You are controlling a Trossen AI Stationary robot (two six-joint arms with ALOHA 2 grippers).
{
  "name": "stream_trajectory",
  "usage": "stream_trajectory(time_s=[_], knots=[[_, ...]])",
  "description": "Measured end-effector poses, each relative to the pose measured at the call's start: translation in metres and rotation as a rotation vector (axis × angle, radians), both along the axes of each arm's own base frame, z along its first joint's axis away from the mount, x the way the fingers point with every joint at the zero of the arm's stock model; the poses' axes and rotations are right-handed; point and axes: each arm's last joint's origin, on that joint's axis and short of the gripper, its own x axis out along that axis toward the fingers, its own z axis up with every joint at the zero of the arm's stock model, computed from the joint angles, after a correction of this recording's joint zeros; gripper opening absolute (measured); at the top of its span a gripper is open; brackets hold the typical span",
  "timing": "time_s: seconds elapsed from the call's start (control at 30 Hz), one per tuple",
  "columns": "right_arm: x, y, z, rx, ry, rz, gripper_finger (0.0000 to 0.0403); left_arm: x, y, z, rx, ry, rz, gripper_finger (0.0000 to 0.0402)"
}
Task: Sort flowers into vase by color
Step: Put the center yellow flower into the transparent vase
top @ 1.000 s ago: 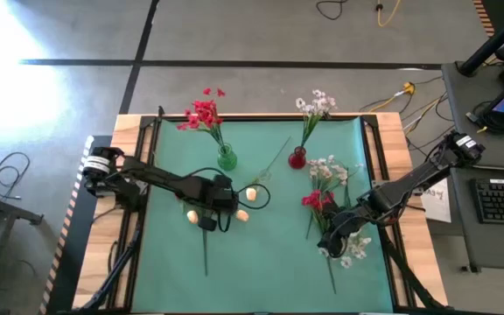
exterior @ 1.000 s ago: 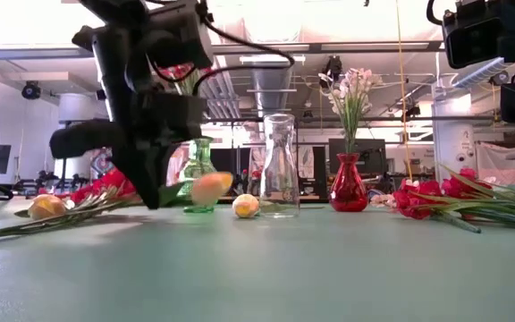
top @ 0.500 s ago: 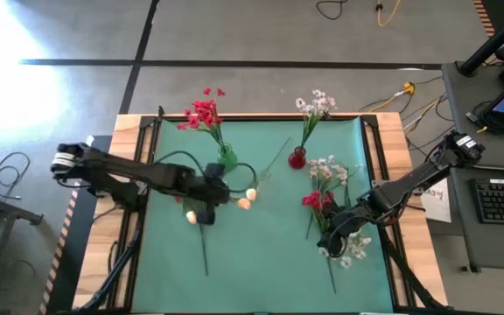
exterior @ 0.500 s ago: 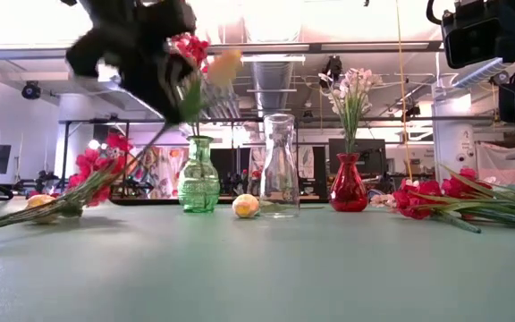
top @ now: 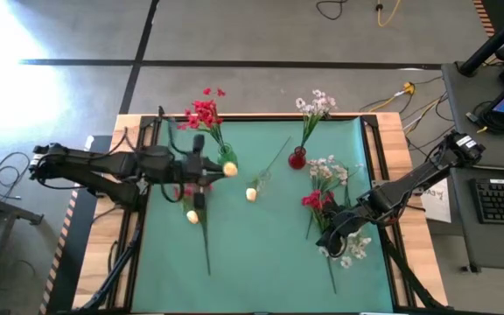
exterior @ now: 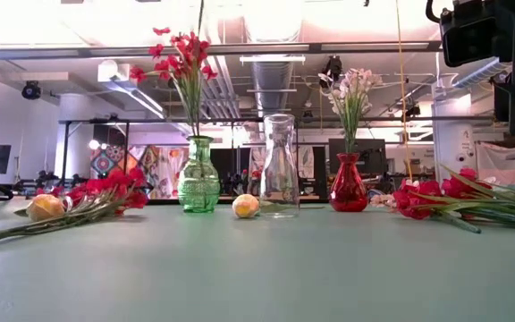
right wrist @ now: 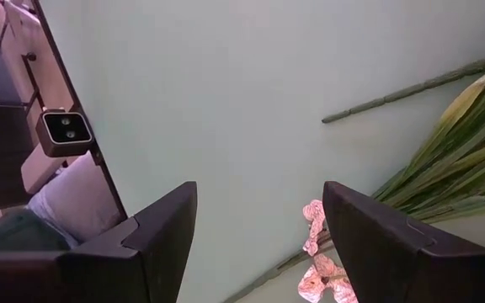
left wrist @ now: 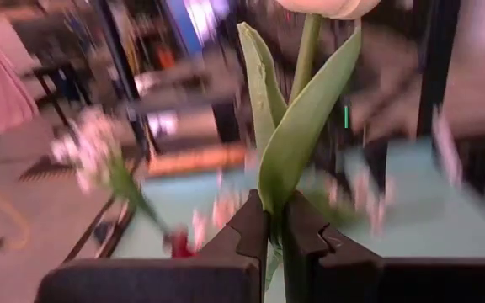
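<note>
My left gripper [top: 201,166] hangs high over the table's left half, next to the green vase [top: 227,159] of red flowers [top: 204,112], and is shut on a cream-yellow rosebud flower [top: 230,171]. The clear vase [exterior: 279,165] stands in the middle. The red vase [top: 297,159] holds white sprays [top: 316,105]. One rosebud [top: 251,194] lies by the clear vase, and another [top: 192,216] lies among red flowers [exterior: 105,190] on the left. My right gripper [top: 335,232] is open above the red and white pile [top: 326,197] on the right. My left gripper pinches the rosebud flower's green stem and a leaf [left wrist: 278,189] between its two fingers [left wrist: 251,227]. The stem runs on ahead of the fingers, with the bud [left wrist: 327,7] at its far end, pointing toward the table's right. The flower is lifted clear of the table.
The green mat [top: 261,254] is bare in its near middle. Black rails [top: 143,219] run along the table's left and right sides. A camera block [right wrist: 64,129] sits at the table edge in the right wrist view. Loose white sprays [top: 350,249] lie beside my right gripper.
My left gripper, shut on the rosebud flower, has risen from table height out of the low view. It has drawn back toward the far-left, next to the green vase. The flower has been lifted clear and swung up with it. My right arm has kept still.
</note>
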Motion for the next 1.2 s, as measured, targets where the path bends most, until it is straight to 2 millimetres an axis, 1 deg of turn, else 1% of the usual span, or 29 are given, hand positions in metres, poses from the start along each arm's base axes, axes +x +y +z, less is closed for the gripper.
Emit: stream_trajectory(time_s=[0.13, 0.23, 0.47, 0.6, 0.77, 0.93, 1.2], knots=[[0.0, 0.0, 0.0, -0.001, -0.001, 0.001, 0.0249, 0.002, 0.0, 0.017, -0.122, -0.193, 0.004, 0.0], [0.0, 0.0, 0.0, -0.007, -0.004, 0.008, 0.0249, 0.01, 0.0, 0.019, -0.151, -0.255, 0.005, 0.0], [0.0, 0.0, 0.0, -0.011, -0.007, 0.013, 0.0249, 0.046, 0.003, 0.0, -0.155, -0.289, 0.096, 0.0], [0.0, 0.0, 0.0, -0.011, -0.007, 0.013, 0.0249, 0.062, 0.008, -0.008, -0.162, -0.291, 0.118, 0.0], [0.0, 0.0, 0.0, -0.012, -0.007, 0.015, 0.0249, 0.071, 0.014, -0.009, -0.192, -0.294, 0.142, 0.0], [0.0, 0.0, 0.0, -0.027, -0.015, 0.013, 0.0249, 0.077, 0.02, -0.014, -0.202, -0.279, 0.161, 0.0], [0.0, -0.001, 0.0, -0.039, -0.021, 0.015, 0.0249, 0.09, 0.024, -0.031, -0.22, -0.23, 0.18, 0.0]])
